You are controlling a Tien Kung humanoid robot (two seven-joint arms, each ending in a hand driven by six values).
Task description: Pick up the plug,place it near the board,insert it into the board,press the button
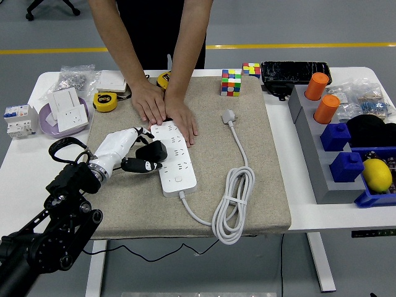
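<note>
Beige felt mat is spread over the white table, and a white multi-socket power strip lies on it lengthwise, its white cable coiled to the right and ended by a white plug head lying loose on the mat. The far end of the strip is pinned down by a person's two hands, side by side, reaching in from the far side. The robot's left hand, white-shelled with dark fingertips, is clasped around a black blocky plug adapter, which is held at the strip's left edge, touching it; whether its pins are seated in a socket cannot be told. The black left arm comes in from the lower left corner. Two yellow tape measures and white wall sockets in a purple dish are seen at the far left, colourful puzzle cubes at the mat's far edge, and orange cylinders with blue blocks on a grey rack at the right.
</note>
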